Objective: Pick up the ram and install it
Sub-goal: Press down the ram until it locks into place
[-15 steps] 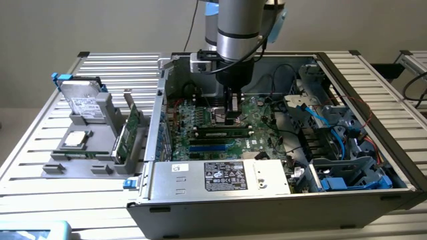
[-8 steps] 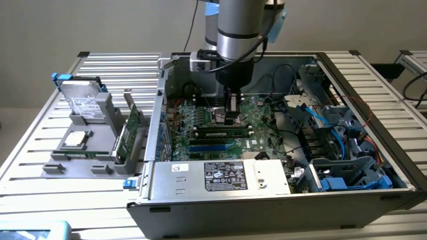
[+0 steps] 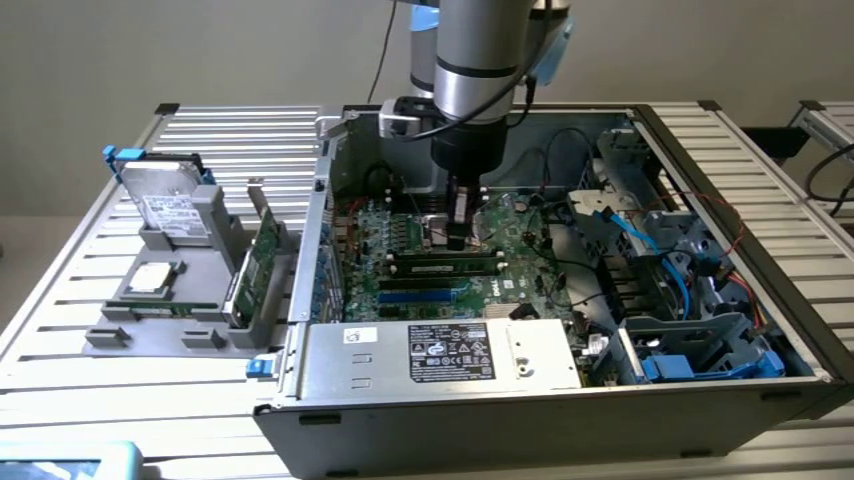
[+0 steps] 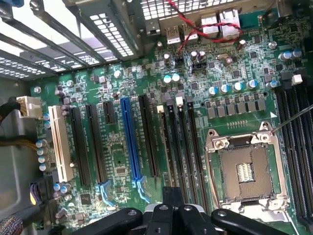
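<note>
At the exterior view's left, a grey fixture point(image 3: 200, 335) is seen on the slatted metal table point(image 3: 80, 400). On it a hard drive point(image 3: 167, 205) with a blue handle is held upright, and a square processor chip point(image 3: 150, 280) is laid flat in front of it. A wide green card point(image 3: 263, 258) stands on its edge at the side of the fixture that is nearest to the computer case point(image 3: 534, 420).

The case lies open in the middle of the table. A silver power supply point(image 3: 441, 352) with a black label is mounted along its near wall. Behind it the green motherboard point(image 3: 400, 235) is exposed. The arm comes down from above, and the gripper point(image 3: 461, 240) is placed low over the board. The ram point(image 3: 447, 267) is found directly under the gripper. It lies lengthwise in a slot, between two white end latches, with blue slots point(image 3: 420, 292) just beside it on the near side. It cannot be told whether the gripper touches the ram, but the gripper is closed.

Further to the exterior view's right, blue cables point(image 3: 627, 225) and a grey drive cage point(image 3: 694, 345) are seen inside the case.

In the wrist view, the gripper point(image 4: 172, 198) is shown above a row of long black slots point(image 4: 181, 142). These lie between a blue slot point(image 4: 129, 139) and the open processor socket point(image 4: 244, 169).
</note>
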### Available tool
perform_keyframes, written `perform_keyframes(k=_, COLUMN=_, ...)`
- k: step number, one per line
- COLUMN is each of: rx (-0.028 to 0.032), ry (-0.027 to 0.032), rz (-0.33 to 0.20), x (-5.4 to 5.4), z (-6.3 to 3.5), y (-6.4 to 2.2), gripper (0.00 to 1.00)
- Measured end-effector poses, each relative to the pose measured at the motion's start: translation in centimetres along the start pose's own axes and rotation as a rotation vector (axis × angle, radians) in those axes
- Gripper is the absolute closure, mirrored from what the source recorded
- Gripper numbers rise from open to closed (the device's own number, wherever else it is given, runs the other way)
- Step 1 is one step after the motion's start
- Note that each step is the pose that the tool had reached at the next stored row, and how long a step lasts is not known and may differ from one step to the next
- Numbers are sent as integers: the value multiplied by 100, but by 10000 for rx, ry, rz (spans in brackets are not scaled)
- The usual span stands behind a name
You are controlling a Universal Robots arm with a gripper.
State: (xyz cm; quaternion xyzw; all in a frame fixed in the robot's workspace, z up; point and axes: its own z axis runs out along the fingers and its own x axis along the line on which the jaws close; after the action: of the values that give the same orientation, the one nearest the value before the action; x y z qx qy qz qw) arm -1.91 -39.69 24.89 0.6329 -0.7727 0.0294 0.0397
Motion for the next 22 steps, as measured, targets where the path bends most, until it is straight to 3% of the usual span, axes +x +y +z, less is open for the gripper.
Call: perform_keyframes(k=22, rx=-229, ry=3, rz=2341, x=0, z=0, y=0, gripper=89)
